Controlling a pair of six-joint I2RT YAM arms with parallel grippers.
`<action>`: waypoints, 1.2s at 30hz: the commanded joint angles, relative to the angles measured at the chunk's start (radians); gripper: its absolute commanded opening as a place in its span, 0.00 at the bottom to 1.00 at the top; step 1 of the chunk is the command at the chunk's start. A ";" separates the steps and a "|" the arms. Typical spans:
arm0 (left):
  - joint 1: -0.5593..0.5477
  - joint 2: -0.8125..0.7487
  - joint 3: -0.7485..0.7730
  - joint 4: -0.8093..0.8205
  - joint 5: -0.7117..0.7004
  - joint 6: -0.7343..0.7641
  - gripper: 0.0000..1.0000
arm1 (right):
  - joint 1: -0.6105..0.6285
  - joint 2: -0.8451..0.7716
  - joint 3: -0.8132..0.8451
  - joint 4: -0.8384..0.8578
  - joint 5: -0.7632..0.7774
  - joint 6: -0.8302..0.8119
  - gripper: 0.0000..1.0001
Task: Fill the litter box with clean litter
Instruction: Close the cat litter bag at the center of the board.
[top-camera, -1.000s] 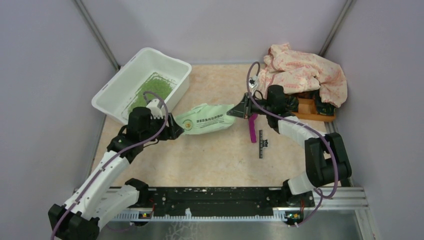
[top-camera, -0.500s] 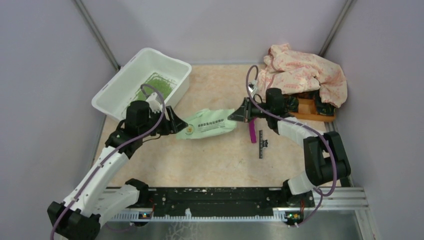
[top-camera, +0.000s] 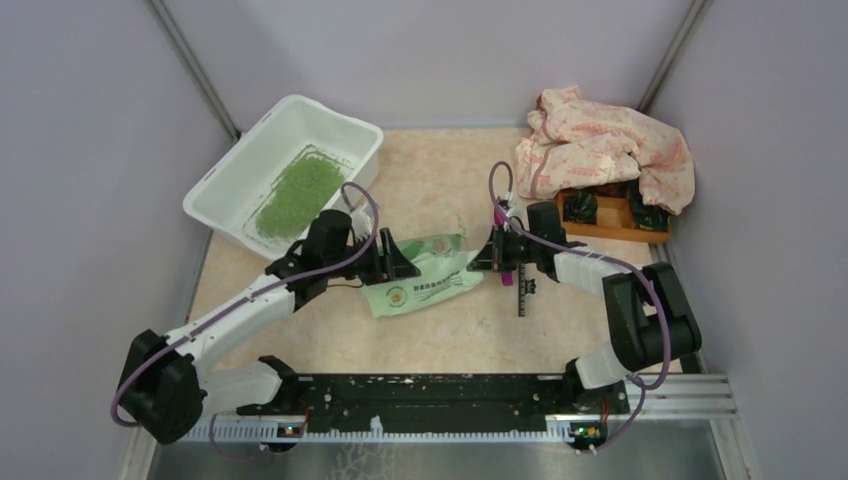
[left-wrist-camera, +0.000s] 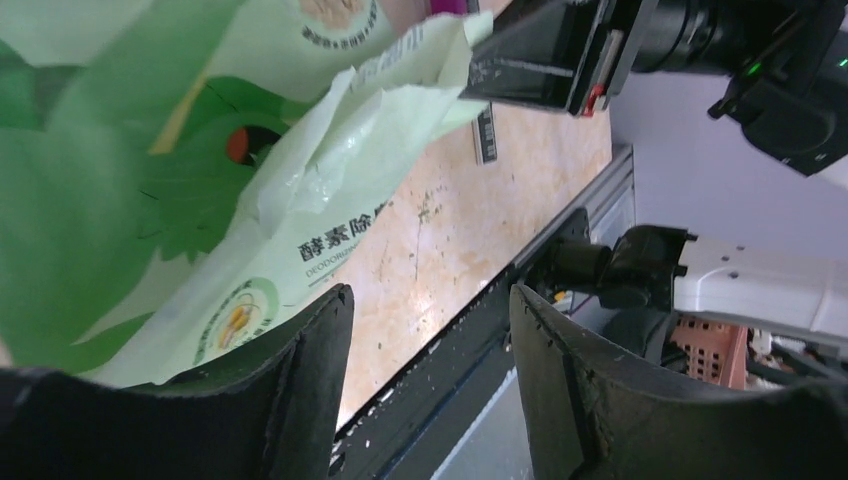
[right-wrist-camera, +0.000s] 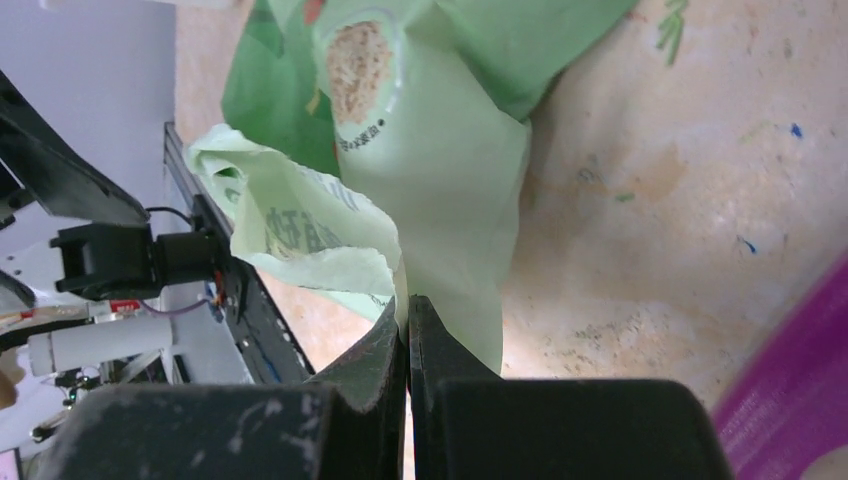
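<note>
1. The litter box sits at the far left of the surface, turned at an angle, with one corner close to the left arm.
2. The clean litter lies as a light green patch on the box floor, towards the near end. The rest of the floor is bare white.
3. A light green printed bag lies crumpled on the surface between the two arms, well apart from the box.
4. The left fingers are spread apart with bare surface showing between them. The bag lies below them, not clamped. From above, they hover over the bag's left end.
5. The right fingers are pressed together, pinching a folded edge of the bag. From above, they meet the bag at its right corner.
6. A purple tool lies just beside the right fingers, and a thin black strip lies near it.
7. At the far right, an orange wooden tray is partly covered by a crumpled pink patterned cloth.
</note>
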 joint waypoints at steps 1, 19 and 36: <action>-0.092 0.068 -0.044 0.180 -0.010 -0.086 0.64 | 0.007 -0.007 -0.039 0.005 0.077 -0.041 0.00; -0.237 0.232 -0.034 0.230 -0.161 -0.063 0.62 | 0.030 0.030 -0.028 -0.026 0.152 -0.090 0.00; -0.237 0.393 -0.078 0.159 -0.295 0.016 0.59 | 0.088 -0.184 0.119 -0.340 0.443 -0.242 0.32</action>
